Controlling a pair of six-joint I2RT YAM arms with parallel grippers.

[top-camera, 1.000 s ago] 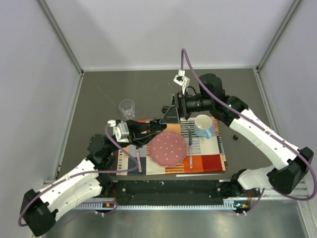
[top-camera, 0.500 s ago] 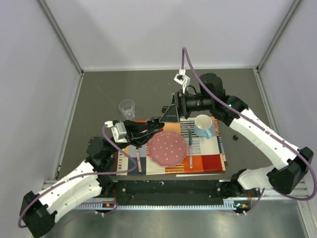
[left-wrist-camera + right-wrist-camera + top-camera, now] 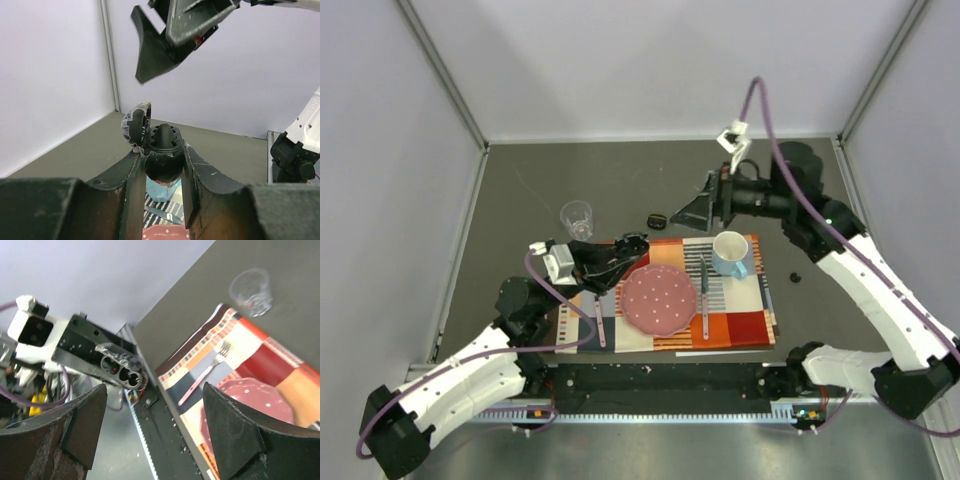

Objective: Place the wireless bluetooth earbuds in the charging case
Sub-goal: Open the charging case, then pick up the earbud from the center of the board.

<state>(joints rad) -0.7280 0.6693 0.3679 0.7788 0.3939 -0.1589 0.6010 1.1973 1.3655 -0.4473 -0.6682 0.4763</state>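
Observation:
My left gripper [image 3: 626, 250] is shut on the black charging case [image 3: 164, 142] and holds it up over the placemat's far left corner. The case's lid [image 3: 135, 122] stands open. In the right wrist view the case [image 3: 121, 369] shows two round wells, one with a red glow. My right gripper [image 3: 698, 212] hangs open and empty above and to the right of the case, and it shows in the left wrist view as the right gripper [image 3: 175, 37]. A tiny black earbud [image 3: 795, 276] lies on the table right of the mat. Another small black piece [image 3: 657, 219], perhaps an earbud, lies behind the mat.
A colourful placemat [image 3: 750, 322] carries a pink dotted plate [image 3: 660, 300], a blue mug [image 3: 732, 252], a pink fork [image 3: 599, 322] and a knife [image 3: 704, 298]. A clear glass [image 3: 577, 215] stands behind the left gripper. Grey walls enclose the table.
My right gripper has drawn back to the right and up, away from the case, opening slightly. The left gripper has stayed in place, still shut on the case.

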